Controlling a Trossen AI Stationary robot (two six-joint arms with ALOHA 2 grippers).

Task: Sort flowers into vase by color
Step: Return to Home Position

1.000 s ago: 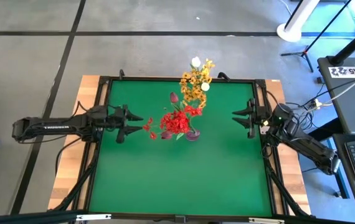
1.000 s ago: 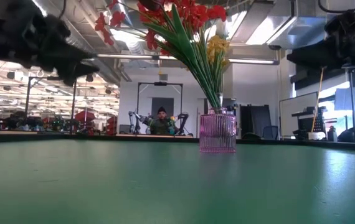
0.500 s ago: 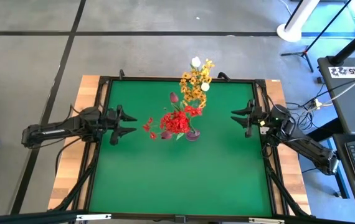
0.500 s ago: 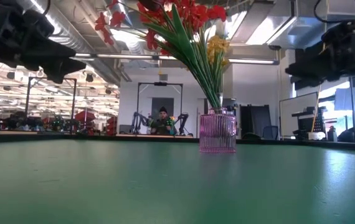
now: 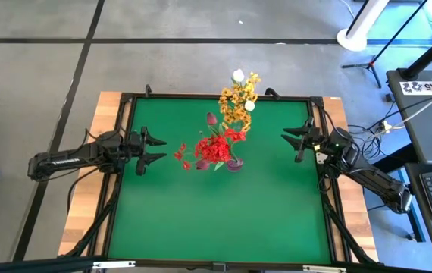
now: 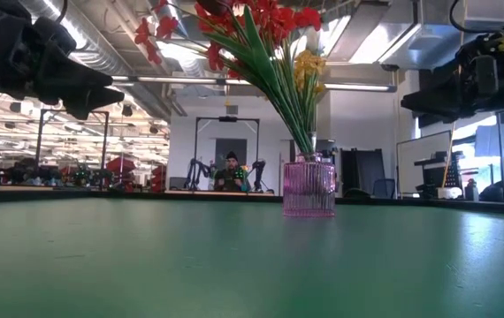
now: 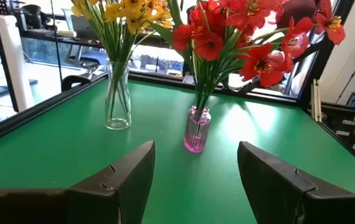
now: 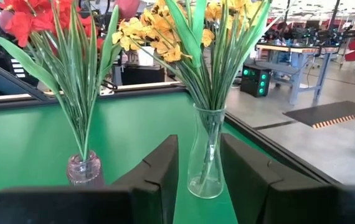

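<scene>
As far as I can see, the sorting looks done: red flowers stand in the pink vase, yellow and white flowers in the clear vase beside it. At 2 sides of the green table hang the left gripper and the right gripper, both spread and empty.

Red blossoms on green stems top a pink vase with fine vertical ribbing, on the plain green table. Farther off, yellow-orange blossoms and white buds fill a clear glass vase. A dark red bud shows left of them.
</scene>
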